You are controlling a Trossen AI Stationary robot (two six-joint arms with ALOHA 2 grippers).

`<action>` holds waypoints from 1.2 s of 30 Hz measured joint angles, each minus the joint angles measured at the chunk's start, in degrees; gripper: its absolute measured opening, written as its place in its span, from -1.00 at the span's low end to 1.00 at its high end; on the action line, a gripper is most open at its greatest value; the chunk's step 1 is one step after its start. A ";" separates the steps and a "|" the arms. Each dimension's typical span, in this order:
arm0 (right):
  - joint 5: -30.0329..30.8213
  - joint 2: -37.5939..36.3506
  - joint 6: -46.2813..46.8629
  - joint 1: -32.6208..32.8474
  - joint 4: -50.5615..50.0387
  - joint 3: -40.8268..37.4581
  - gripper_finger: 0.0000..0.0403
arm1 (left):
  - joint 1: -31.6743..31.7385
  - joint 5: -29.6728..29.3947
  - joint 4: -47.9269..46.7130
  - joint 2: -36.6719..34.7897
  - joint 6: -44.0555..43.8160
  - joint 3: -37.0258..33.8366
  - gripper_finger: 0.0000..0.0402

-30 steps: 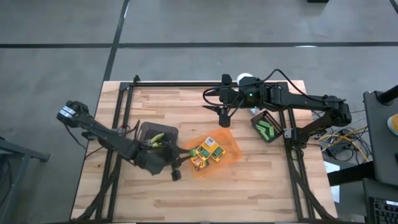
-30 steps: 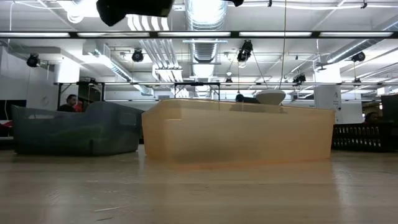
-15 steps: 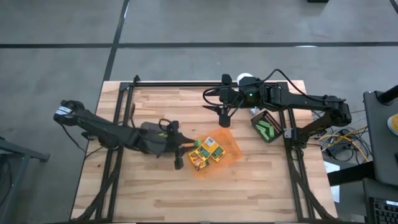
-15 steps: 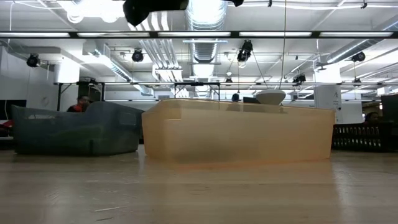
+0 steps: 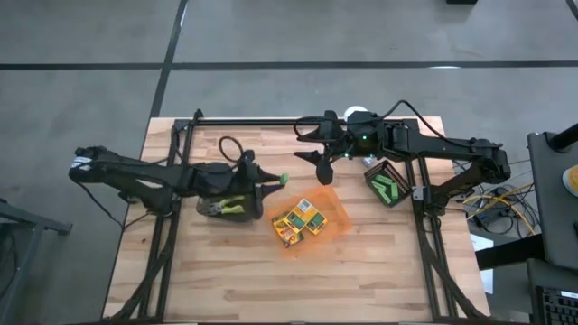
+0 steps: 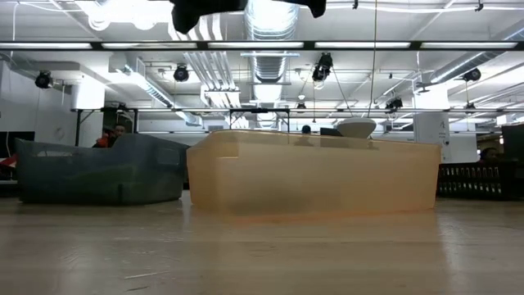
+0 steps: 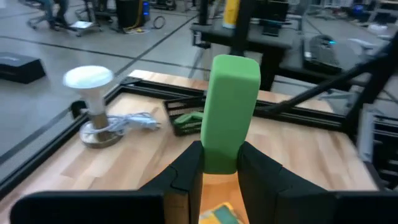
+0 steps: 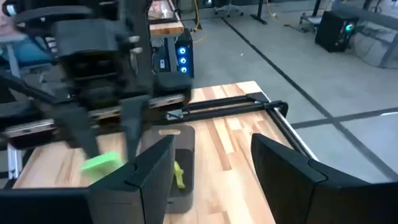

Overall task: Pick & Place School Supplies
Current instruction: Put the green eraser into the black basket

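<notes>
My left gripper (image 5: 275, 181) hangs above the table just beyond the orange translucent tray's (image 5: 312, 219) far left corner, shut on a bright green stubby piece (image 7: 228, 106). The orange tray holds yellow-and-green crayon boxes (image 5: 299, 221). A grey tray (image 5: 223, 200) below the left arm holds a yellow-green plier-like tool (image 5: 232, 204). My right gripper (image 5: 318, 161) hangs open over the table's far middle, facing the left gripper, with nothing between its fingers (image 8: 148, 177). My left gripper pinches one end of the green piece (image 7: 219, 163) between its two fingers. The fingers point almost level toward the table's right side. The rest of the piece sticks out beyond the fingertips (image 5: 283, 179), lifted clear of the table and both trays.
A black tray (image 5: 386, 185) with more green pieces sits at the far right. A white round-headed lamp (image 7: 90, 93) with its cable stands at the far edge. In the low view the orange tray (image 6: 311, 172) and the grey tray (image 6: 98, 172) stand side by side.
My left gripper has swung from the near side of the grey tray toward the table's far edge and risen, staying shut on the green piece; the tool in the grey tray now shows, but the left arm still covers the tray's far part. My right gripper has rolled about its own axis without changing place.
</notes>
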 joint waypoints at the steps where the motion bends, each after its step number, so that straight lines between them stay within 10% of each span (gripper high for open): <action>1: -0.20 0.00 -0.01 0.00 -0.33 0.00 0.02 | 0.84 0.00 -0.02 0.11 -0.10 0.00 -0.56; 11: -18.61 0.00 -17.81 0.17 -6.08 0.00 0.02 | 9.06 10.24 -0.03 1.22 0.12 -0.07 -0.56; 36: -13.43 5.23 -14.04 0.15 -1.81 -0.33 0.02 | 11.52 19.10 4.42 1.00 4.60 0.01 -0.56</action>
